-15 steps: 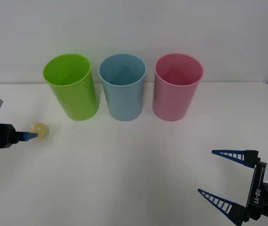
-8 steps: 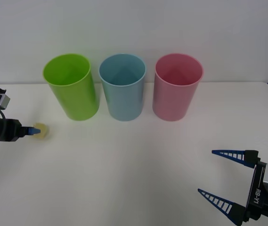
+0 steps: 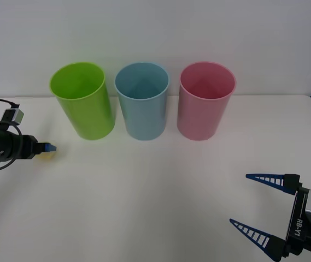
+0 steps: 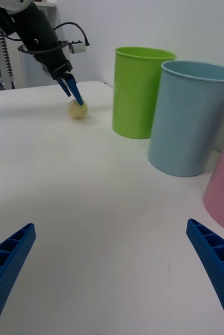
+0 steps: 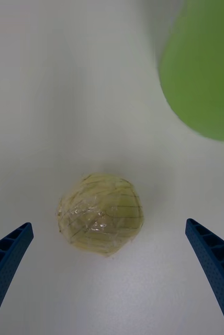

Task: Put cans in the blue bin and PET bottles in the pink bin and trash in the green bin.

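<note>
The trash (image 5: 100, 213), a small wrinkly yellow-beige ball, lies on the white table (image 3: 155, 191) at the left, in front of the green bin (image 3: 84, 101). My left gripper (image 3: 46, 147) hangs open right over it, one blue finger on each side, not touching. In the front view the fingers hide most of the trash (image 3: 47, 156). The blue bin (image 3: 142, 101) stands in the middle and the pink bin (image 3: 206, 101) to its right. My right gripper (image 3: 239, 198) rests open at the near right. Cans and PET bottles are out of view.
The three bins stand upright in a row along the back of the table, mouths open. From the right wrist, the left gripper (image 4: 73, 91) leans down onto the trash (image 4: 77, 110), beside the green bin (image 4: 138, 91) and blue bin (image 4: 193, 118).
My left gripper has moved to the right and down and now straddles the trash, which was ahead of its fingertips before. The right arm has not moved.
</note>
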Motion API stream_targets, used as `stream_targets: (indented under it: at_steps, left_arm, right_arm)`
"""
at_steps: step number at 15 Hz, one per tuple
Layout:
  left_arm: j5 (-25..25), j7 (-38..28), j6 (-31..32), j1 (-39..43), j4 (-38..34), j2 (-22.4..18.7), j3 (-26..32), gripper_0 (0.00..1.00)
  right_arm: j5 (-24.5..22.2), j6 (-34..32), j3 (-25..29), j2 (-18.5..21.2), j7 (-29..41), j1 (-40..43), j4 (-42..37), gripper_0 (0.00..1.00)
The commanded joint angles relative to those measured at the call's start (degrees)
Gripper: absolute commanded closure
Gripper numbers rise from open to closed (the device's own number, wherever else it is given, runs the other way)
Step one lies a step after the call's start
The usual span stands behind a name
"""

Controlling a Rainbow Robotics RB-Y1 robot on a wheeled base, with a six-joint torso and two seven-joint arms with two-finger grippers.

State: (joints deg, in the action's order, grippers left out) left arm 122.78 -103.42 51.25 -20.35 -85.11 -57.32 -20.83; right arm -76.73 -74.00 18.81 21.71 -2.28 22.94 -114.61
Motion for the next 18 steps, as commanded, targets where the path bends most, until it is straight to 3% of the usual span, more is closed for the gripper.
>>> stream_targets:
  at_steps: [1,7,13,18]
  left_arm:
    - [2.46,0.06,0.69,-0.66,1.26,1.6,0.0,0.0]
    - [3.17,0.15,1.83,-1.27,3.11,2.13,-0.35,0.0]
    - [5.37,2.34,1.83,-5.14,11.19,7.31,-0.35,0.0]
    - [6.6,2.52,1.83,-5.66,11.98,8.28,-1.23,0.0]
  right_arm:
    - [0.0,0.0,0.0,0.0,0.0,0.0,0.0,0.0]
    - [0.0,0.0,0.0,0.0,0.0,0.0,0.0,0.0]
    - [0.0,0.0,0.0,0.0,0.0,0.0,0.0,0.0]
    - [0.0,0.0,0.0,0.0,0.0,0.0,0.0,0.0]
